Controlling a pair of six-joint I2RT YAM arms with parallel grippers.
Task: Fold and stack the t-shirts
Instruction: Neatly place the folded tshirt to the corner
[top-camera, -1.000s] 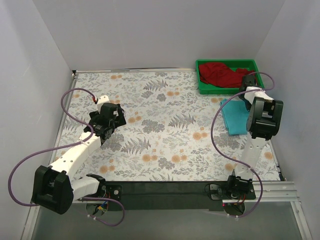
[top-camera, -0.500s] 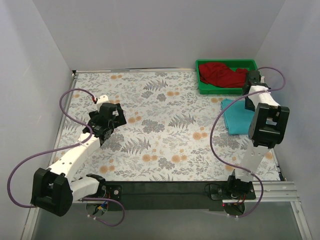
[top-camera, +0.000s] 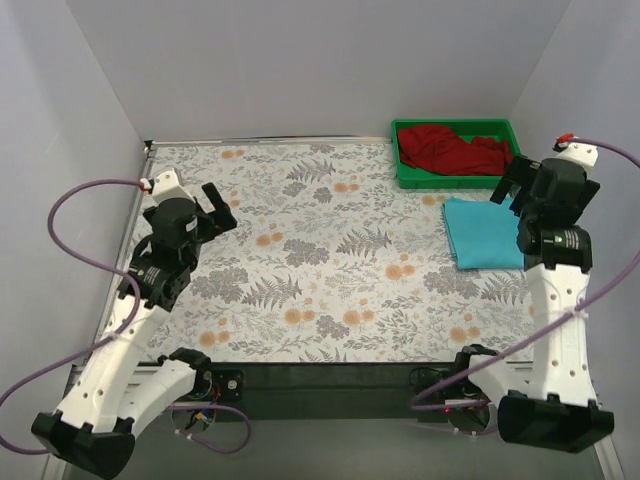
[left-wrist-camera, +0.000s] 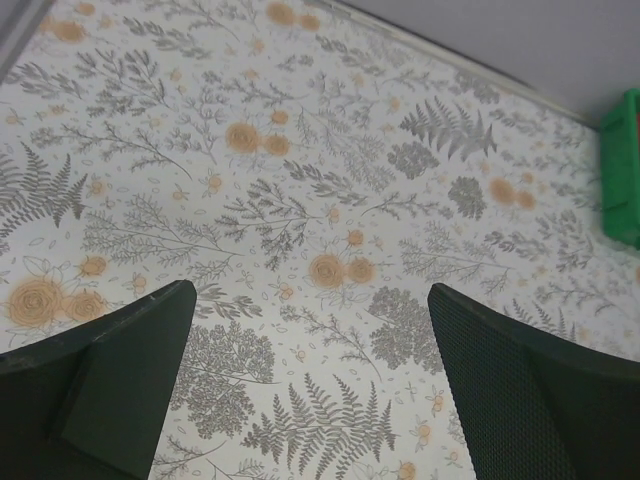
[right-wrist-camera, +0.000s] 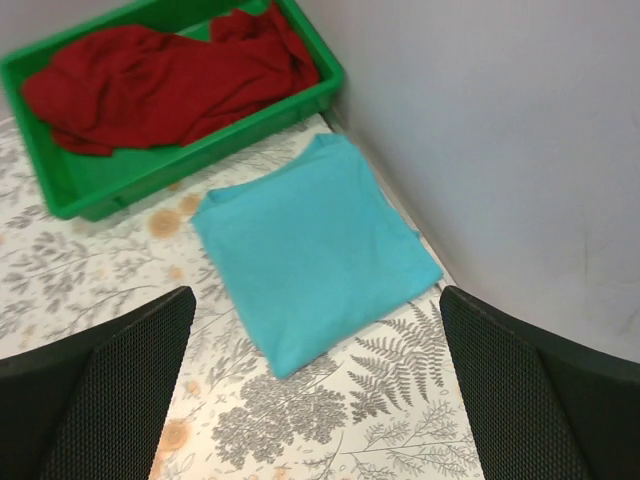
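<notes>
On the left side of the fern-and-flower patterned counter (top-camera: 330, 270), the left fingers (left-wrist-camera: 110, 390) stand spread wide with nothing between them, raised above bare printed surface near the left edge and well apart from any cloth. A purple cable (top-camera: 75, 195) loops out from that arm toward the left wall.

Toward the right, a turquoise t-shirt (top-camera: 483, 232) lies folded into a flat, roughly rectangular packet on the counter, close against the right wall (right-wrist-camera: 500, 120) and just near of the green tray (top-camera: 452, 181). A strip of counter shows between the two in the right wrist view.

The tray sits in the far right corner and holds a dark red t-shirt (top-camera: 450, 150), unfolded and bunched in a heap that fills most of its floor.

At far right, the right fingers (right-wrist-camera: 95, 390) are likewise splayed wide and grip nothing. They hang over the right edge of the counter, above the folded turquoise t-shirt and clear of it, pointing toward the tray.
</notes>
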